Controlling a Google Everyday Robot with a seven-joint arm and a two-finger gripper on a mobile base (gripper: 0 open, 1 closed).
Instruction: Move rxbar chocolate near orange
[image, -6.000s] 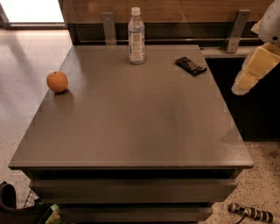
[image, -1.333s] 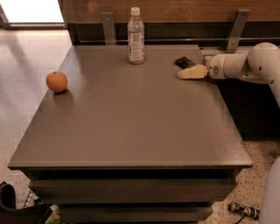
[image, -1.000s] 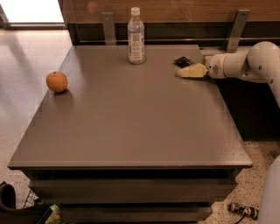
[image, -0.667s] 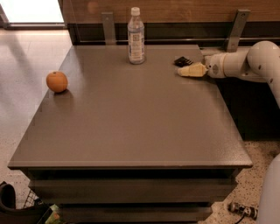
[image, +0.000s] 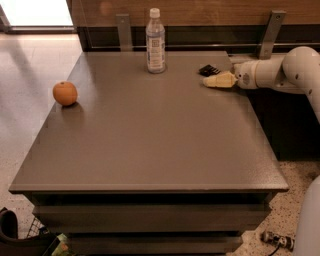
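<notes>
The rxbar chocolate (image: 208, 69) is a small flat black bar lying at the far right of the grey table (image: 150, 140); only part of it shows behind the gripper. My gripper (image: 214, 81) reaches in from the right, low over the table, its cream fingertips right at the bar's near edge. The orange (image: 65, 93) sits near the table's left edge, far from the bar.
A clear plastic bottle (image: 155, 41) with a white cap stands upright at the back middle, left of the bar. Metal brackets (image: 270, 34) and a wooden wall run behind the table. My white arm (image: 290, 70) spans the right edge.
Six seconds ago the gripper hung off the table's right side; it has since come down to the bar. Over the last second nothing visibly moved.
</notes>
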